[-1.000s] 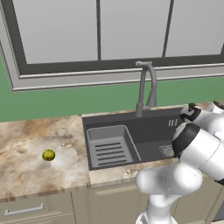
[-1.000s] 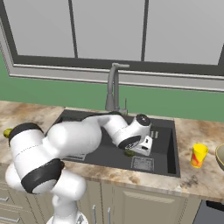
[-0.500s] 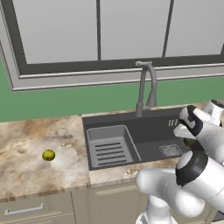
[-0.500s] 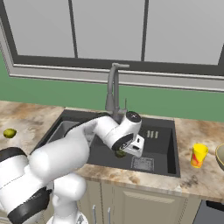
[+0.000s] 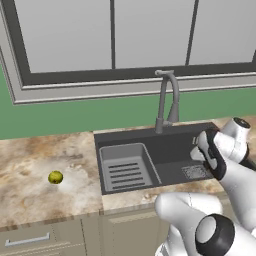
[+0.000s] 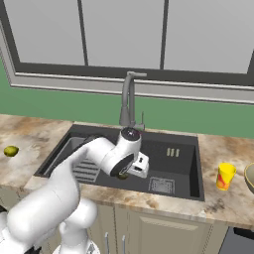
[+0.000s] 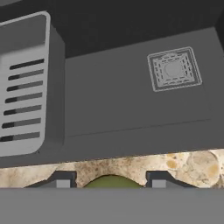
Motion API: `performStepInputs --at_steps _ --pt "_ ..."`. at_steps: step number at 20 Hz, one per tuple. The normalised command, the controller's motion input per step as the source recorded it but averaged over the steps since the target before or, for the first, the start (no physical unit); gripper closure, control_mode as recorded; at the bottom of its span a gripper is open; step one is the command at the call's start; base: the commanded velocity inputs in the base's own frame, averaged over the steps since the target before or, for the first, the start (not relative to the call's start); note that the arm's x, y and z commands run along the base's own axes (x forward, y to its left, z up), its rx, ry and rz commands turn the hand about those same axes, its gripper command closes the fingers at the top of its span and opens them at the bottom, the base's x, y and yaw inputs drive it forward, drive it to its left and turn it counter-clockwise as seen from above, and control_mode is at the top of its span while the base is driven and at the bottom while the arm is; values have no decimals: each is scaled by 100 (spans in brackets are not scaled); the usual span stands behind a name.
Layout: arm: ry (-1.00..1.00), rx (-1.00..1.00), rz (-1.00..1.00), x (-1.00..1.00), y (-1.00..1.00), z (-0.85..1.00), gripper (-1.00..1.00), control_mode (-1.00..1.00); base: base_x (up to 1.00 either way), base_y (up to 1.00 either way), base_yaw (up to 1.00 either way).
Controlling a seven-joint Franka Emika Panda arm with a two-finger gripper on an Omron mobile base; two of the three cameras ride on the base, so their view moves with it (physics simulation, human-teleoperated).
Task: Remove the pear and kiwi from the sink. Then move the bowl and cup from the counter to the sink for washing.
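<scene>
In the hand view the two fingers (image 7: 109, 180) stand partly apart with a dark olive fruit, the kiwi (image 7: 111, 183), sitting between their tips; only its rounded top shows, so its long axis cannot be told, and the tips look close against its sides, which reads as a hold on it. Just beyond it in that view runs the marbled front strip of the table (image 7: 188, 164), then the dark floor of the sink (image 7: 131, 96) with its square drain (image 7: 174, 69) and the ribbed grey tray (image 7: 22, 87) to one side. The right base view shows the same hand raised well above the sink, near its front edge, with the kiwi (image 6: 122, 175) a small dark spot under the wrist, above the sink floor near its front wall and beside the tray (image 6: 87, 168). That view also shows a yellow cup (image 6: 225, 176) standing upright on the table right of the sink and, at the picture's edge, a sliver of the tan bowl (image 6: 250, 177) just beside it. The left base view hides the kiwi behind the forearm, but gives the plainest look at the pear (image 5: 55, 177), lying on the table (image 5: 30, 195) well left of the sink (image 5: 150, 145). Behind the basin rises the faucet (image 5: 167, 100), under the window (image 5: 115, 35).
</scene>
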Motion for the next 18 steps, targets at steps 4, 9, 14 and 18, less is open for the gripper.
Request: performStepInputs --at_steps 4,9,14,18 --pt "-2 -9 -3 -8 52 9 100 -100 0 0 0" --pt "-1 -15 -4 -3 57 12 100 -100 0 0 0" --pt "0 -15 -4 -2 50 14 100 -100 0 0 0" --pt "0 -5 -1 -4 48 10 100 -100 0 0 0"
